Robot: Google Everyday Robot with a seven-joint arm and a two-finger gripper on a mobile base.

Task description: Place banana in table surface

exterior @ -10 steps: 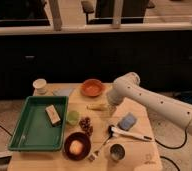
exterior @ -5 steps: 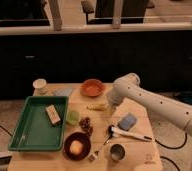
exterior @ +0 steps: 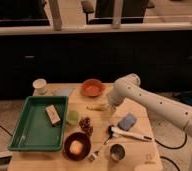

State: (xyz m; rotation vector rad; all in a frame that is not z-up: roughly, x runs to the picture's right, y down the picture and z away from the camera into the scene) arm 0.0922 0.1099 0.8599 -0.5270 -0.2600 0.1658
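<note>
Camera view: dark cabinet fronts behind, light tan table surface (exterior: 139, 151) in front. At left, green tray (exterior: 24, 136) with a tan block (exterior: 52, 114) inside. Near the far edge, white cup (exterior: 39, 85) and orange bowl (exterior: 92, 88). Toward the middle, banana (exterior: 97, 106) lying flat on the wood, just below the bowl. Close by its right end, gripper (exterior: 109, 103) at the tip of the white arm (exterior: 154, 102), fingers seemingly apart; contact with the fruit hard to tell. Nearer the front, dark bowl (exterior: 77, 146), blue sponge (exterior: 127, 121), metal cup (exterior: 117, 151).
</note>
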